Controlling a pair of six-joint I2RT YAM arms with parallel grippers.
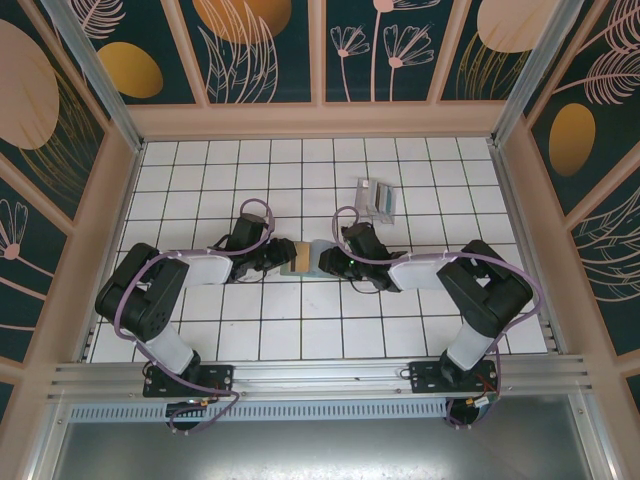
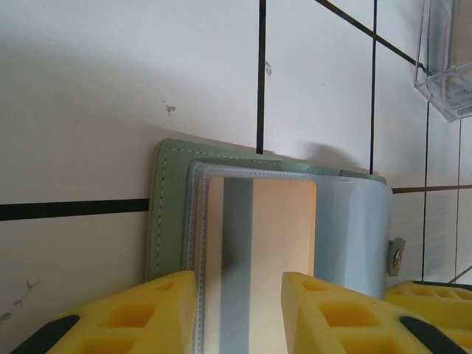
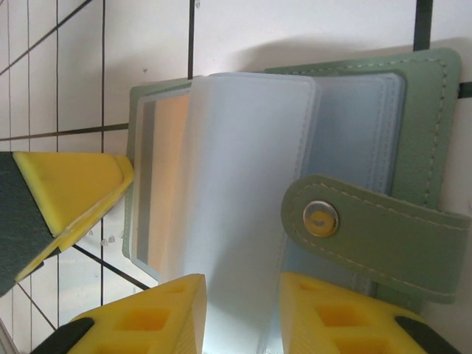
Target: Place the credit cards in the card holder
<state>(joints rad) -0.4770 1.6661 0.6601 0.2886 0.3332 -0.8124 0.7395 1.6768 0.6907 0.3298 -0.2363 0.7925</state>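
1. A white tiled table (image 1: 200,330) is seen beneath both arms in the top view.
2. A flat sage-green stitched card holder (image 1: 303,258) is laid open at the centre of that frame, between the two grippers.
3. The left gripper (image 2: 240,284) is placed at the holder's lower edge in its wrist view. Whether its yellow fingers (image 2: 158,310) are pinching anything cannot be told.
4. The right gripper (image 3: 240,284) is pressed onto a raised translucent plastic sleeve page (image 3: 251,162).
5. A pile of grey and teal cards (image 1: 378,200) is seen upper right of centre, well apart from the holder.
6. A gold-brown card with a grey stripe (image 2: 284,236) is seated in a clear pocket.
7. A green strap with a metal snap (image 3: 369,236) is laid across the lower right.
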